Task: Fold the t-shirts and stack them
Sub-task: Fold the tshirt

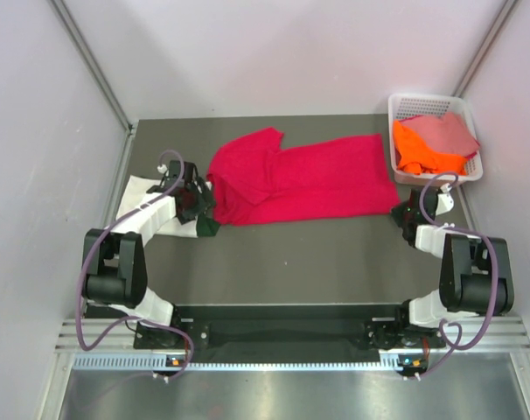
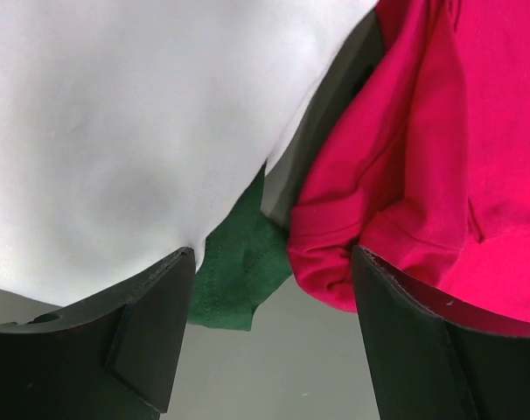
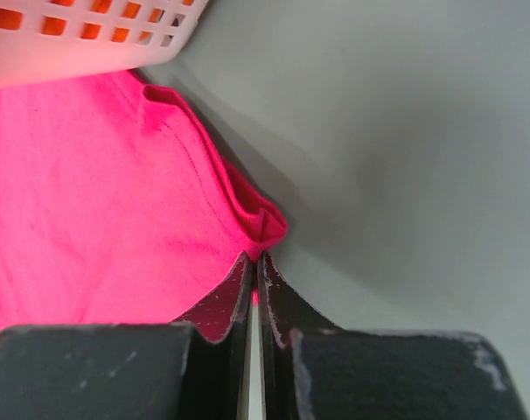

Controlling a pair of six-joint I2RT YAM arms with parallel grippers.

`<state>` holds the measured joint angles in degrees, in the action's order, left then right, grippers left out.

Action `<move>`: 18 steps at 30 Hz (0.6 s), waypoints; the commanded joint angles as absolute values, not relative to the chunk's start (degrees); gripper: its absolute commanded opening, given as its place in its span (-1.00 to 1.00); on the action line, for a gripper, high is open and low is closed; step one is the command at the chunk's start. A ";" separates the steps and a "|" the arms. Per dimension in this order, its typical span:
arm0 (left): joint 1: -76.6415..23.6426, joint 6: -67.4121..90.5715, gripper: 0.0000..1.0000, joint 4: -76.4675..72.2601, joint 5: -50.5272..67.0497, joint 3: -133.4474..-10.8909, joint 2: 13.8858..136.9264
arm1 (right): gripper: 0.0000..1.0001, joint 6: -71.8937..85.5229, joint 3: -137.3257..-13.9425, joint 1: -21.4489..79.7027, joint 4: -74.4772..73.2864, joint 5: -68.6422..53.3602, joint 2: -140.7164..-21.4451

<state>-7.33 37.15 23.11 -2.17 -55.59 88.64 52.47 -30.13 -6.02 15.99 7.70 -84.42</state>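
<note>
Found crimson-red t-shirt (image 1: 300, 179) spread across the middle of the grey table (image 1: 291, 258), long axis running 9 to 3 o'clock, one sleeve bunched toward 11. Noted its 3 o'clock corner just beside the white lattice basket (image 1: 422, 105) (basket at 2 o'clock, holding an orange t-shirt (image 1: 418, 153) and a dusty pink t-shirt (image 1: 449, 131)). Observed right gripper (image 3: 254, 262) clenched on that corner hem, a sliver of red pinched between closed jaws. Recorded bare table surface at 6 o'clock of the red shirt, down to the arm bases; narrower bare strip at 12. Found cream-white t-shirt (image 1: 138, 197) at 9 o'clock, partly under the left arm, with a dark green cloth (image 2: 234, 271) poking out from beneath its edge. Noted left gripper (image 2: 274, 262) released, jaws wide, straddling the green cloth and the rolled 9 o'clock edge of the red shirt, gripping neither.
</note>
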 commanded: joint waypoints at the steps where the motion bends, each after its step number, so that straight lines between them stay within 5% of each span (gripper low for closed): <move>1: -8.61 34.02 0.52 22.58 -3.95 -56.59 86.83 | -1.00 50.80 -30.24 -6.15 15.91 10.46 -82.18; 18: -10.64 31.99 0.31 32.17 -21.35 -65.91 101.86 | -1.00 50.27 -29.62 -6.15 18.28 7.30 -82.35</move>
